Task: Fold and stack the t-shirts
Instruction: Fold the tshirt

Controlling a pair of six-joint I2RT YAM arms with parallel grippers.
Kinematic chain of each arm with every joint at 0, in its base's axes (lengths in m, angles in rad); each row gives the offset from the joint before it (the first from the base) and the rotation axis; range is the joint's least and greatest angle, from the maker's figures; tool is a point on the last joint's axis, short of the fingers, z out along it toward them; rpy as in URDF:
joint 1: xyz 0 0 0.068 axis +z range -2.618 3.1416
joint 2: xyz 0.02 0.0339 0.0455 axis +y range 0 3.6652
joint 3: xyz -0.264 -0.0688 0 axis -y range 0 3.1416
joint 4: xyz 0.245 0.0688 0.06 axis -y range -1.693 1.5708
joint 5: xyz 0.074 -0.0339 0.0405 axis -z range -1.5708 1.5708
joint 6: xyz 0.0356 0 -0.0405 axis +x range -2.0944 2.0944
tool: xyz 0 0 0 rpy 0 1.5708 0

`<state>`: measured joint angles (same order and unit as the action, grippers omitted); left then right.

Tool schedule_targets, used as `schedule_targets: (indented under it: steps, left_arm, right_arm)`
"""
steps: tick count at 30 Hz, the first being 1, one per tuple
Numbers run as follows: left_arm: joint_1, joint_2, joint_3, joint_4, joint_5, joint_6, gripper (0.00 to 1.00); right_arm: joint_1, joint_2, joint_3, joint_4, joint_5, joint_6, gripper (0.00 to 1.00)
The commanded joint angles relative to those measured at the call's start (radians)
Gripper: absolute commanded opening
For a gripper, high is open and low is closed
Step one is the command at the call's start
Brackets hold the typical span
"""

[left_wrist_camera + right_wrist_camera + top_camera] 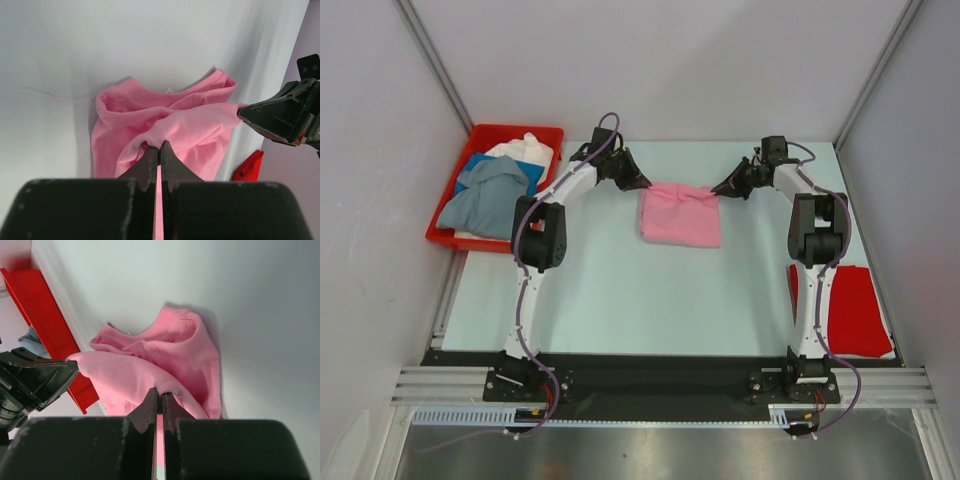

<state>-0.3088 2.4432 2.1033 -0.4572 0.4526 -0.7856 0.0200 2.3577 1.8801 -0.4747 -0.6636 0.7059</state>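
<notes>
Seen from above, the light pink t-shirt [682, 218] lies at the table's far middle. Its top edge is stretched left to right between the left gripper [646, 186] and the right gripper [718, 189], each clamped on one corner and equally near. From the left wrist, soft creased knit is pinched in closed jaws, with the ribbed collar beyond. From the right wrist, the grip is mirrored, with the red plastic bin [50, 320] behind.
</notes>
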Motion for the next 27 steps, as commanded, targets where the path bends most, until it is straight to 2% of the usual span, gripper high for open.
schedule_targets:
  steps: [1,3,5,6,7,8,9,10,12,13,15,16,18,20,23,24,26,27]
  left_arm:
    - [0.019,0.011,0.063,0.035,0.000,-0.012,0.00]
    - [0.023,0.014,0.064,0.043,-0.002,-0.014,0.00]
    - [0.027,0.033,0.079,0.046,-0.008,-0.020,0.06]
    - [0.030,0.039,0.089,0.042,-0.012,-0.018,0.22]
    - [0.030,0.045,0.104,0.035,-0.035,-0.001,0.25]
    - [0.030,0.054,0.148,-0.004,-0.055,0.015,0.30]
    - [0.030,0.054,0.173,-0.029,-0.072,0.031,0.41]
    - [0.031,0.048,0.217,-0.075,-0.115,0.067,0.46]
    - [0.027,-0.018,0.228,-0.101,-0.155,0.129,0.57]
    - [0.024,-0.050,0.198,-0.098,-0.170,0.146,0.57]
    - [0.014,-0.148,0.141,-0.080,-0.146,0.164,0.55]
    - [0.010,-0.177,0.059,-0.043,-0.125,0.160,0.52]
    - [-0.018,-0.263,-0.049,0.018,-0.037,0.135,0.43]
    - [-0.059,-0.306,-0.189,0.095,0.023,0.120,0.33]
    - [-0.114,-0.361,-0.377,0.228,0.060,0.072,0.24]
    - [-0.125,-0.371,-0.419,0.265,0.075,0.048,0.20]
    - [-0.148,-0.388,-0.497,0.324,0.078,0.037,0.16]
    - [-0.154,-0.386,-0.511,0.339,0.098,0.033,0.15]
  right_arm:
    - [-0.009,0.009,0.068,0.051,-0.013,0.032,0.04]
    - [-0.011,0.018,0.077,0.067,-0.013,0.043,0.05]
    - [-0.012,0.041,0.097,0.088,-0.013,0.063,0.07]
    - [-0.012,0.051,0.106,0.088,-0.007,0.066,0.11]
    - [-0.012,0.058,0.119,0.099,-0.002,0.073,0.21]
    - [-0.012,0.066,0.123,0.108,0.002,0.075,0.23]
    - [-0.040,0.069,0.123,0.120,0.009,0.078,0.25]
    - [-0.049,0.068,0.129,0.133,0.007,0.082,0.33]
    - [-0.063,0.040,0.142,0.136,-0.011,0.066,0.40]
    - [-0.063,0.025,0.174,0.073,-0.007,0.025,0.47]
    - [-0.063,-0.027,0.198,-0.033,0.015,-0.118,0.50]
    - [-0.063,-0.053,0.186,-0.079,0.012,-0.147,0.52]
    - [-0.052,-0.160,0.064,-0.062,-0.010,-0.193,0.53]
    - [-0.038,-0.234,-0.104,0.051,-0.042,-0.195,0.54]
    - [-0.023,-0.298,-0.258,0.269,-0.131,-0.085,0.48]
    - [-0.023,-0.299,-0.324,0.360,-0.177,-0.025,0.43]
    - [0.023,-0.276,-0.354,0.422,-0.229,0.012,0.35]
    - [0.032,-0.264,-0.367,0.477,-0.238,0.032,0.26]
